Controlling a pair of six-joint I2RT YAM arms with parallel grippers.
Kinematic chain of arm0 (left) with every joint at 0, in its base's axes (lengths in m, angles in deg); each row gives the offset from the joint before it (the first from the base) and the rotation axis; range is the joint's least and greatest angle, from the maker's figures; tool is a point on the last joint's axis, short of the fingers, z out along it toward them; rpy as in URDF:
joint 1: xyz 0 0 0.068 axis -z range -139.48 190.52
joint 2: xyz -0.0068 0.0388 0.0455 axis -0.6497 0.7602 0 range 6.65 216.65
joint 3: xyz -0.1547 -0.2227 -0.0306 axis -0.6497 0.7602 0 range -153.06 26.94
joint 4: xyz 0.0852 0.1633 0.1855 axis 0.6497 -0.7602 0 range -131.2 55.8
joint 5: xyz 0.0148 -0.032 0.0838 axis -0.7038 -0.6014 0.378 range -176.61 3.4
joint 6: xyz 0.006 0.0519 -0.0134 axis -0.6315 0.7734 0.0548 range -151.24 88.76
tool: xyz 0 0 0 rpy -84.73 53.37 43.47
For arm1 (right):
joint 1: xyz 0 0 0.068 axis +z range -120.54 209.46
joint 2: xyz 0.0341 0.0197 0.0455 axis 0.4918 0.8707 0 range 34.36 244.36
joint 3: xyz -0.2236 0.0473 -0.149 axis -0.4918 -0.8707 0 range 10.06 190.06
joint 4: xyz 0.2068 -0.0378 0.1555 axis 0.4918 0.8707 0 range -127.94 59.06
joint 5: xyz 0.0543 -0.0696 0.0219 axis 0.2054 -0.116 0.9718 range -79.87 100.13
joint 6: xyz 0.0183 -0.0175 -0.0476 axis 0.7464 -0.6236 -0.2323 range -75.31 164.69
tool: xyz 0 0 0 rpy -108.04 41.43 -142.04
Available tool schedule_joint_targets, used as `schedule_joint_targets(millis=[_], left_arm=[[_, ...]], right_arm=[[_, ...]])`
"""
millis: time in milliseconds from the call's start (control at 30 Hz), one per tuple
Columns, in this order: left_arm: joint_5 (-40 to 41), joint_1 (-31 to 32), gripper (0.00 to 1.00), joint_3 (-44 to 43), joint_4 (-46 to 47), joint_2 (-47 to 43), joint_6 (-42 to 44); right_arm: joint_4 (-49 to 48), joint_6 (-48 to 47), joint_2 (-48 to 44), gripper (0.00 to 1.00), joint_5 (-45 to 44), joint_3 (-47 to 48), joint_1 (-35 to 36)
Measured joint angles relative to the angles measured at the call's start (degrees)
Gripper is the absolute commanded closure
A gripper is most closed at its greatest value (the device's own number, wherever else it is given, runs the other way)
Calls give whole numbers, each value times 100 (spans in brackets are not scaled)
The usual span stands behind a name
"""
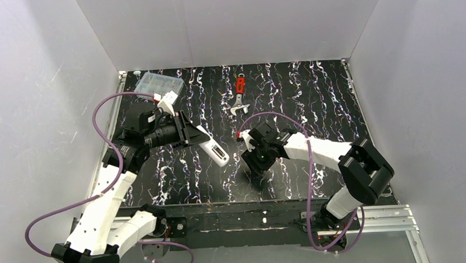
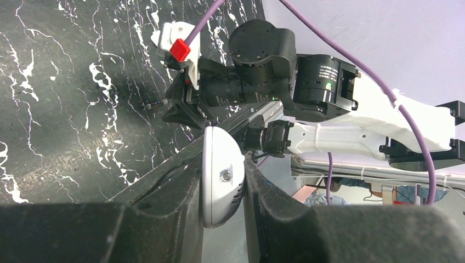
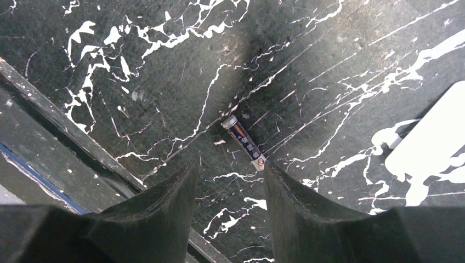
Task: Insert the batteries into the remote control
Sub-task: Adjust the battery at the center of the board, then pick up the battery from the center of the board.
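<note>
Black white-veined tabletop (image 1: 311, 93) inside grey walls is carrying everything. Right gripper (image 3: 227, 175) is hanging low over it, to the right of the remote control (image 1: 215, 149). Its fingers (image 3: 164, 203) are standing apart with nothing between them. One battery (image 3: 244, 142) is lying flat on the tabletop just ahead of the tips. It is slanting across the gap, near end just beside one finger, not gripped. Left gripper (image 2: 224, 175) is clamping the remote control by one end, seemingly off the surface, with the free end pointing toward the right gripper. No second battery is showing for certain. Wrench (image 1: 239, 95) is lying behind the remote control toward the back wall. Clear box (image 1: 159, 84) is sitting behind it to the left. Both are well apart from it.

Likely risks:
- The slanted battery is sitting off the closing line, so a finger could be nudging it first and sending it rolling.
- A pinch could be catching only its end and letting it pivot out.
- The remote control is being held by one end only, so pressing a battery in could be twisting or slipping it in the clamp.
- The recess is visible only small here, so alignment and polarity are uncertain.
</note>
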Motion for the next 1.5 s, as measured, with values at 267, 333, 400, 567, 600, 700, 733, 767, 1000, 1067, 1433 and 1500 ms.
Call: schedule_joint_targets(millis=[267,333,400,567,600,700,733,767,1000,1067,1433,1500], left_arm=[[20,0,99,0,0,-2,0],[20,0,99,0,0,-2,0],[20,0,99,0,0,-2,2],[17,0,99,0,0,-2,2],[20,0,99,0,0,-2,2],[20,0,99,0,-2,-2,4],[20,0,99,0,-2,-2,4],[20,0,99,0,-2,-2,4],[22,0,99,0,-2,-2,9],[22,0,99,0,-2,-2,11],[22,0,99,20,2,-2,22],[22,0,99,20,2,-2,22]], right_arm=[[289,-98,426,45,-127,321,44],[341,-96,522,44,-199,385,50],[411,-94,614,45,-310,444,66],[511,-92,741,47,-496,527,85],[527,-90,769,49,-507,546,85],[564,-81,868,54,-538,616,107],[573,-81,896,56,-544,629,118],[573,-79,922,58,-549,638,136],[612,-59,973,72,-544,682,267],[627,-42,999,75,-544,697,302],[573,570,1001,82,-546,680,343],[505,706,986,74,-551,654,343]])
